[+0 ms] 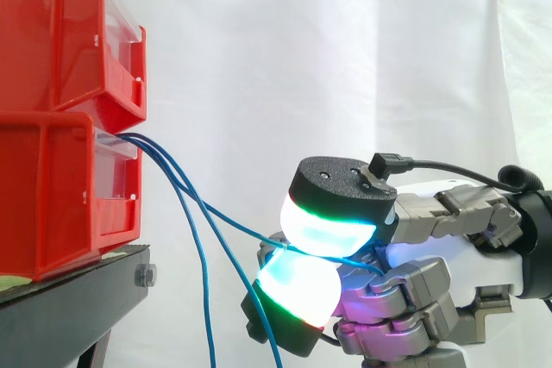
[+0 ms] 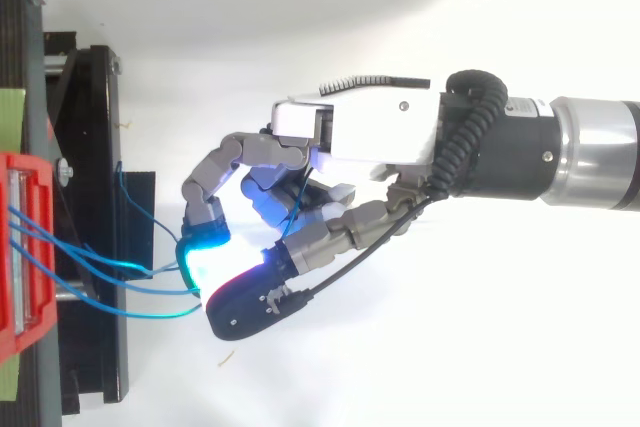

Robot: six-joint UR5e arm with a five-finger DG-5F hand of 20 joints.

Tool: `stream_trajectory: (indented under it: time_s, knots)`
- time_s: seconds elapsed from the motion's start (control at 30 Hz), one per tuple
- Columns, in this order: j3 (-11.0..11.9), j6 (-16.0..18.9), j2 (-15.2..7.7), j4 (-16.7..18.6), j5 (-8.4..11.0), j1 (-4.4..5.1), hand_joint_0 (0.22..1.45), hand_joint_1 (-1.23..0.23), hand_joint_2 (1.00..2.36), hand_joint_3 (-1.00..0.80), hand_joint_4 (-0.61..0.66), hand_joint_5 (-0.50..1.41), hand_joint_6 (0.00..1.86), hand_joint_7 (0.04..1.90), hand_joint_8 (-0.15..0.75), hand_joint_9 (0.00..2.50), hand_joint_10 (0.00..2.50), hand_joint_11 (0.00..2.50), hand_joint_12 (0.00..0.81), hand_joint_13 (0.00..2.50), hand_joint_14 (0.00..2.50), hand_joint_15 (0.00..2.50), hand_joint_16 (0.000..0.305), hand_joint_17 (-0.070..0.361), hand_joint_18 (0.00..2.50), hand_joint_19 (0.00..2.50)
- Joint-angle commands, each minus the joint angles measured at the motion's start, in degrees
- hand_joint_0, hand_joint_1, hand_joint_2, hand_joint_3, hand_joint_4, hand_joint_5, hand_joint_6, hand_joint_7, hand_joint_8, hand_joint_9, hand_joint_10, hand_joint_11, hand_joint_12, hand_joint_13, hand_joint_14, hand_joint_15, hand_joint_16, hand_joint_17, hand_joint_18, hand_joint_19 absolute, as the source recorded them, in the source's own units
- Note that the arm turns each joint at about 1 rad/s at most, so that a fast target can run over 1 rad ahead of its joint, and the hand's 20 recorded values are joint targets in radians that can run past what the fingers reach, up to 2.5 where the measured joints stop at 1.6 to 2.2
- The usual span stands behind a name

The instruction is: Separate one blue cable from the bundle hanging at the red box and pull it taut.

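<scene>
Several thin blue cables (image 1: 185, 191) come out of the lower red box (image 1: 60, 187) on the left of the side view. One blue cable (image 1: 250, 232) runs slantwise from the box to my hand (image 1: 431, 239), where two glowing fingertips (image 1: 323, 221) pinch it. It looks stretched nearly straight. The other cables (image 1: 207, 299) hang down below the frame. From above, the cables (image 2: 90, 267) leave the red box (image 2: 25, 247) and reach the cyan fingertip (image 2: 205, 242) of my hand (image 2: 350, 137), whose fingers are curled.
A second red box (image 1: 69, 32) is stacked on the lower one. Both rest on a black stand (image 1: 69, 308), seen from above as a dark frame (image 2: 90, 197). A white curtain hangs behind.
</scene>
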Motion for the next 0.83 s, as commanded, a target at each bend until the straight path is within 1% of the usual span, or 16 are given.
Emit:
stream_trajectory:
  time_s: [0.0,0.03,0.23,0.3,0.4,0.43,0.8]
  knots:
    - [0.0,0.0,0.0,0.0,0.0,0.0,0.83,-0.78,1.01,0.05,0.03,-0.24,0.99,0.99,0.271,0.79,1.72,1.05,0.3,0.88,2.5,1.29,0.025,0.056,1.29,1.86]
    - [0.0,0.0,0.0,-0.1,0.0,0.0,0.83,-0.78,1.01,0.05,0.03,-0.24,0.99,0.99,0.275,0.8,1.72,1.06,0.292,0.88,2.5,1.33,0.024,0.053,1.29,1.86]
    - [0.1,0.0,0.0,0.0,0.0,0.0,0.83,-0.78,1.01,0.05,0.03,-0.24,0.99,0.99,0.273,0.8,1.72,1.06,0.302,0.89,2.5,1.31,0.024,0.054,1.29,1.87]
    - [0.1,0.0,0.0,0.0,0.0,0.0,0.83,-0.78,1.01,0.06,0.03,-0.24,0.99,0.98,0.273,0.8,1.71,1.06,0.293,0.88,2.5,1.31,0.025,0.055,1.29,1.87]
    - [0.0,0.0,0.0,-0.1,0.0,0.0,0.83,-0.78,1.01,0.06,0.03,-0.24,0.99,0.98,0.273,0.8,1.71,1.07,0.303,0.89,2.5,1.31,0.024,0.054,1.29,1.87]
    - [0.0,0.0,0.0,0.0,0.0,0.0,0.83,-0.78,1.01,0.05,0.02,-0.24,0.99,0.99,0.274,0.8,1.71,1.05,0.292,0.88,2.5,1.31,0.024,0.055,1.29,1.87]
    - [0.0,0.0,0.0,-0.1,0.0,0.0,0.83,-0.78,1.01,0.06,0.02,-0.24,0.99,0.99,0.27,0.81,1.71,1.05,0.296,0.89,2.5,1.29,0.025,0.055,1.3,1.87]
